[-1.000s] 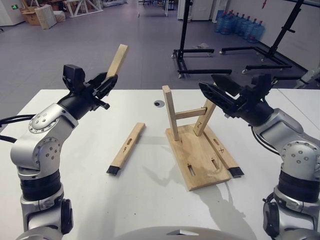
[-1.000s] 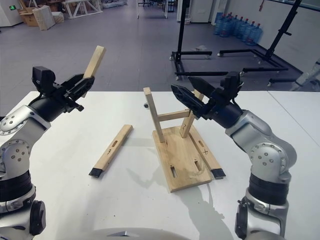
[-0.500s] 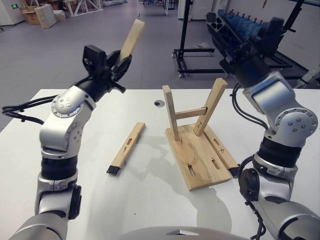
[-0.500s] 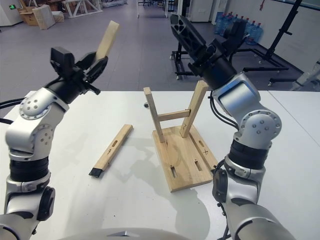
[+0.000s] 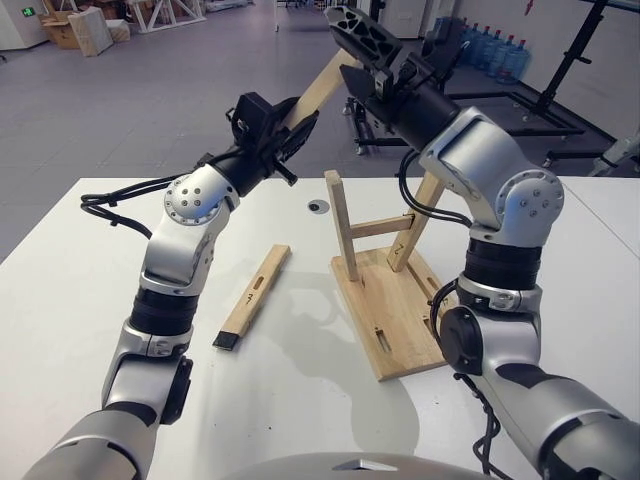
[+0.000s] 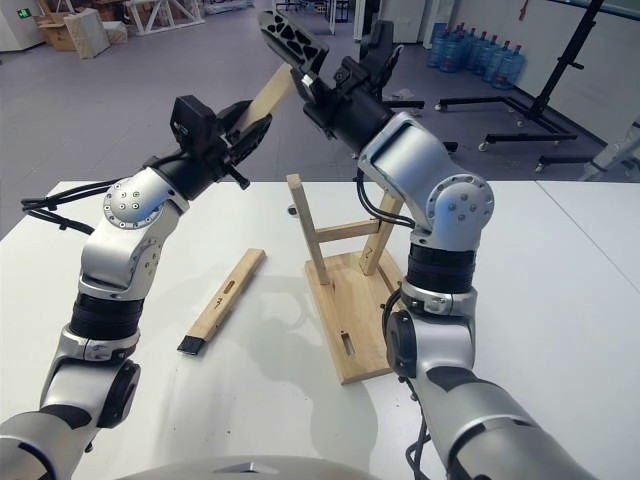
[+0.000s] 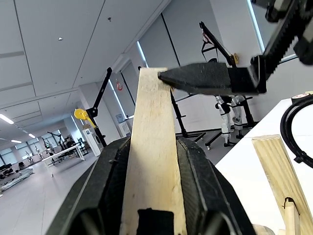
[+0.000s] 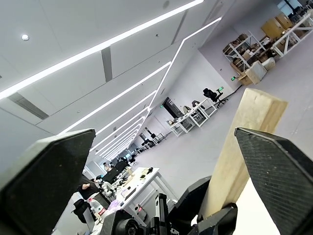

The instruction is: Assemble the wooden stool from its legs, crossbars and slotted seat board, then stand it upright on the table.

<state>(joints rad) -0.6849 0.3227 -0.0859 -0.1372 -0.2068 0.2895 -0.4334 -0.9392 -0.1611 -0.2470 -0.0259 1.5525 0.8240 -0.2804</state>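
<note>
My left gripper (image 5: 290,125) is shut on a loose wooden leg (image 5: 322,85), held high over the table's back and slanting up to the right. My right gripper (image 5: 392,35) is open up there, one finger (image 7: 205,78) touching the leg's top end (image 8: 247,137). On the table lies the slotted seat board (image 5: 400,320). Two legs (image 5: 341,225) joined by a crossbar (image 5: 380,228) stand on its far end. Another leg (image 5: 255,295) with a slot lies flat to the board's left.
The white table (image 5: 80,300) has a small round hole (image 5: 318,207) near its back edge. Behind it are black metal stands (image 5: 400,130) and open floor. There is free room on the table's left, right and front.
Both arms rose and swung toward the middle. The left carried its leg up and rightward. The right gripper left the standing legs and climbed to the held leg's top end.
</note>
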